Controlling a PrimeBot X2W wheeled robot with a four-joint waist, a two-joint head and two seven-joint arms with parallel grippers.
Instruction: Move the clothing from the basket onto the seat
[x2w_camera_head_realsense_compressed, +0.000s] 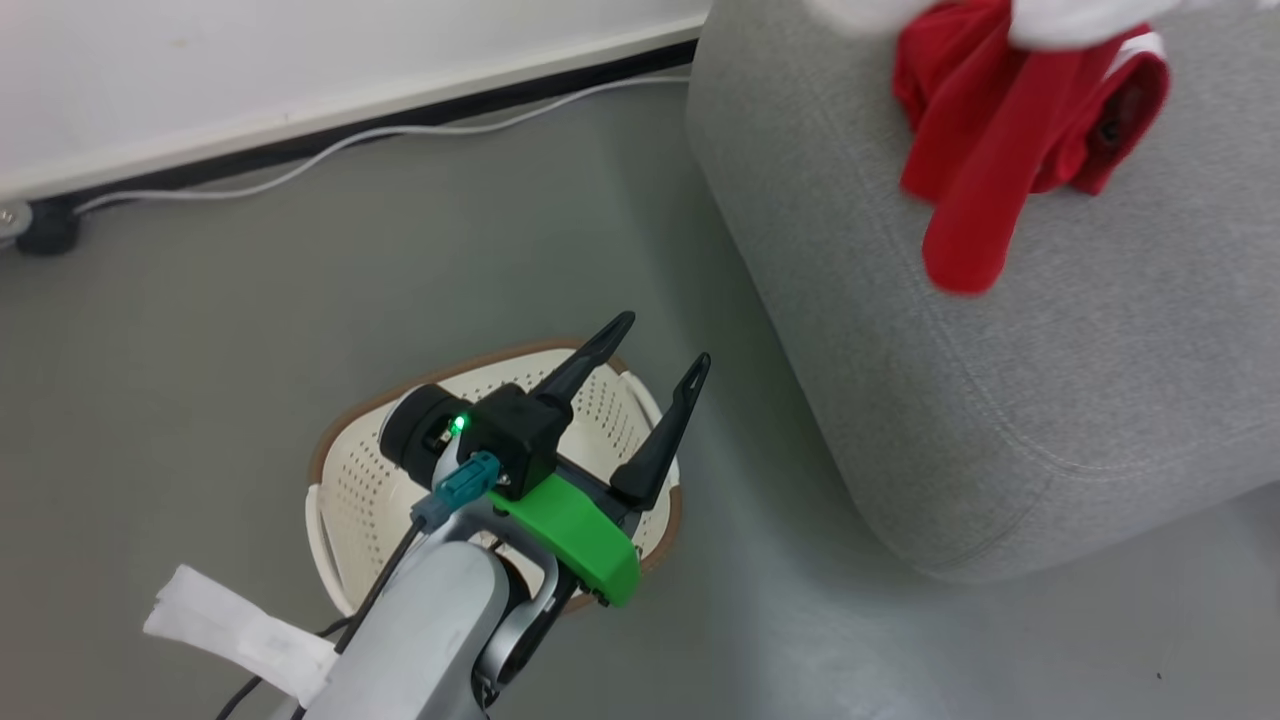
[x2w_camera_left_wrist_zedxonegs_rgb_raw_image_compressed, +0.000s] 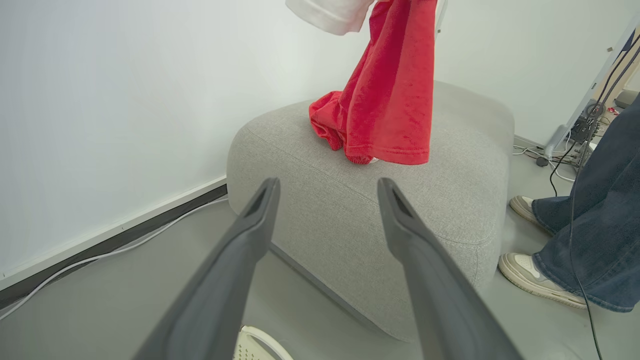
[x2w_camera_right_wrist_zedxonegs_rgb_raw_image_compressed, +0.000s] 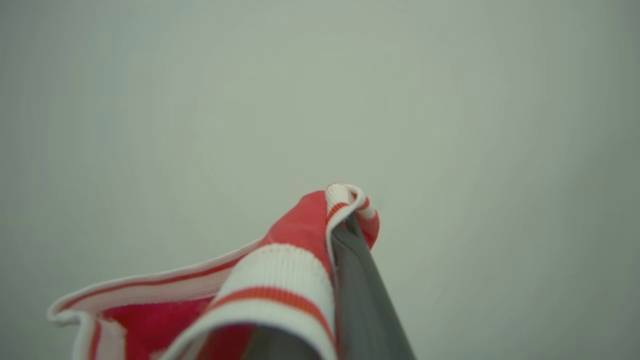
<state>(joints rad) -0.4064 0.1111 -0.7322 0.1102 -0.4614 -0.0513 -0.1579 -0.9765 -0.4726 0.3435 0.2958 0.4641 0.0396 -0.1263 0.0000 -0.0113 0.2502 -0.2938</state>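
Note:
The red clothing (x2w_camera_head_realsense_compressed: 1000, 130) hangs down over the grey seat (x2w_camera_head_realsense_compressed: 1000, 380) at the upper right of the head view, its lower folds resting on the cushion. In the left wrist view the clothing (x2w_camera_left_wrist_zedxonegs_rgb_raw_image_compressed: 390, 100) drapes from above onto the seat (x2w_camera_left_wrist_zedxonegs_rgb_raw_image_compressed: 360, 210). My right gripper (x2w_camera_right_wrist_zedxonegs_rgb_raw_image_compressed: 345, 225) is shut on the clothing's white-and-red striped trim (x2w_camera_right_wrist_zedxonegs_rgb_raw_image_compressed: 280, 280). My left gripper (x2w_camera_head_realsense_compressed: 655, 345) stands open and empty above the cream basket (x2w_camera_head_realsense_compressed: 370, 490), whose inside is partly hidden by the arm. The same left gripper (x2w_camera_left_wrist_zedxonegs_rgb_raw_image_compressed: 327, 187) points at the seat, with the basket's rim (x2w_camera_left_wrist_zedxonegs_rgb_raw_image_compressed: 255, 345) below.
A white wall and dark baseboard with a white cable (x2w_camera_head_realsense_compressed: 330, 150) run along the back. A person's jeans leg and sneakers (x2w_camera_left_wrist_zedxonegs_rgb_raw_image_compressed: 540, 275) stand right of the seat, near cables and equipment (x2w_camera_left_wrist_zedxonegs_rgb_raw_image_compressed: 580, 130). Grey floor surrounds the basket.

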